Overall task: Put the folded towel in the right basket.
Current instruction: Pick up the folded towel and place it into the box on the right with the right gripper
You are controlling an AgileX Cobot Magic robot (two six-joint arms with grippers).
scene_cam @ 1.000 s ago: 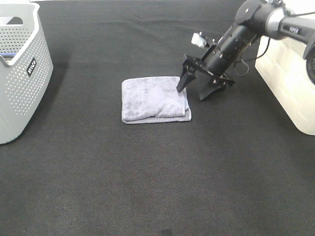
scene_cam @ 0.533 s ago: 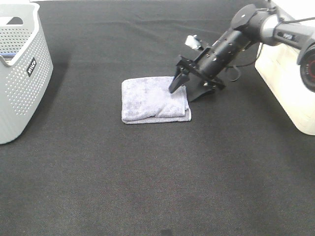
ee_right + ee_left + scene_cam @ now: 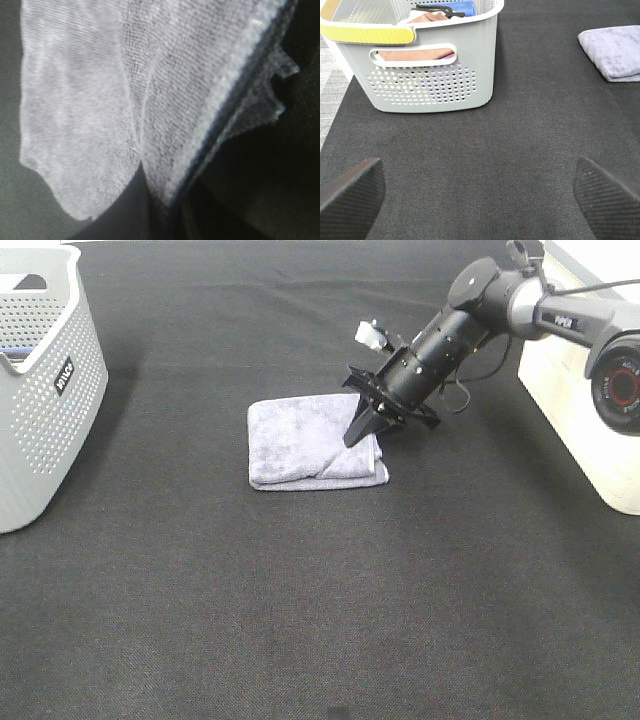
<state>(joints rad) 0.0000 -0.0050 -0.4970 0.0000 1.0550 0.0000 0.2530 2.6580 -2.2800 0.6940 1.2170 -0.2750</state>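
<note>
Black mat (image 3: 300, 590): grey basket (image 3: 435, 85) holds brown, blue cloths (image 3: 427, 18); right gripper (image 3: 360, 430) pinches towel (image 3: 300, 440).

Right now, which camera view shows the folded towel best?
The exterior high view: the whole towel shows, right claw at its edge. The left wrist view catches only part; the right wrist view, a blurred close-up.

Towel (image 3: 310, 440) mid-mat (image 3: 300, 590). Right gripper (image 3: 360, 432) touching towel's right edge. Left basket (image 3: 45, 390) at left edge, clothes (image 3: 427, 17) inside. Right basket (image 3: 590, 440) at right edge.
</note>
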